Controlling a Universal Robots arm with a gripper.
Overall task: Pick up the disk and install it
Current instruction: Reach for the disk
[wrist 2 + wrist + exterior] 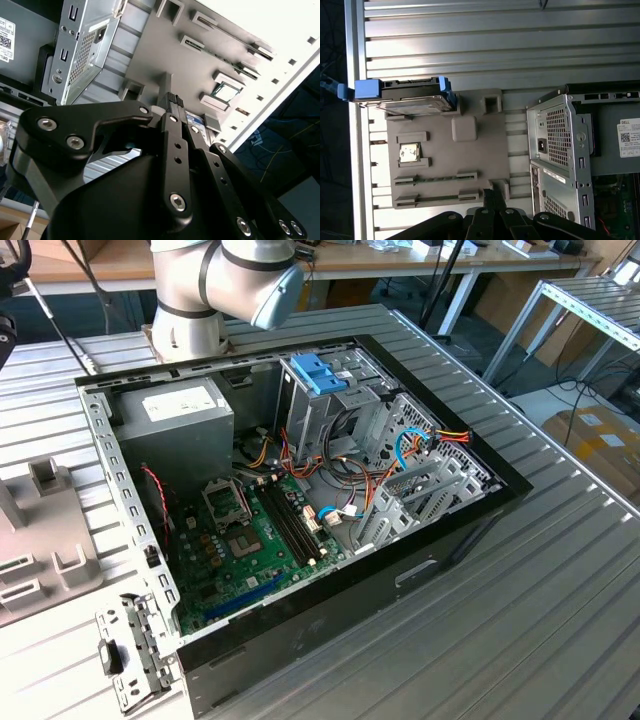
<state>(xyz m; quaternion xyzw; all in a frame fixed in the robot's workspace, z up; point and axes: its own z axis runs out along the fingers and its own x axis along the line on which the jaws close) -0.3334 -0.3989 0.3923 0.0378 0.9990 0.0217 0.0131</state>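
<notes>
First wrist view shows disk (402, 96).

The disk (402, 97) rests at one end of the holder tray (470, 165), beside the computer case (400, 570) on the table (560, 590)

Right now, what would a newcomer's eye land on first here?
The open computer case stands out in the exterior view, its green motherboard and loose cables exposed, on the ribbed metal table. In the first wrist view the disk, with light-blue rails, lies at one edge of the grey tray beside the case. The gripper, fingers shut and empty, is apart from it.
</notes>
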